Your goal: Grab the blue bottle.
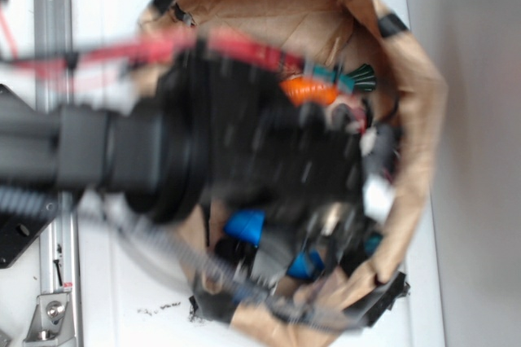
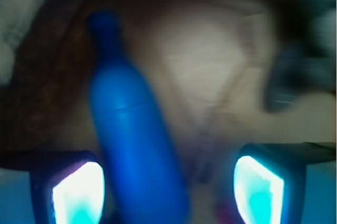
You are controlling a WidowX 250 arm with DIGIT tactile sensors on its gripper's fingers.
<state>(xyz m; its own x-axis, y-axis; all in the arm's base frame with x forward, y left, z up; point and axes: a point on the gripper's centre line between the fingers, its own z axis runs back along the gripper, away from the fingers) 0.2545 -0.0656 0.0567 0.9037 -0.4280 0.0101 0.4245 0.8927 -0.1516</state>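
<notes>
Looked like a robot lab bench.
Showed a white tabletop (image 1: 106,298), a metal rail (image 1: 54,5) at its edge, red cable (image 1: 98,54), and a taped brown paper bag (image 1: 423,103) of toys.

A white table (image 1: 456,200) carried a brown paper bag (image 1: 423,103) edged with black tape, its mouth open around the claw (image 1: 342,200). Beyond the bag's rim, on the arm's side of the claw, a metal rail (image 1: 53,29) ran along the tabletop. Small dark specks (image 1: 159,308) lay scattered on the white surface just outside the bag.
</notes>
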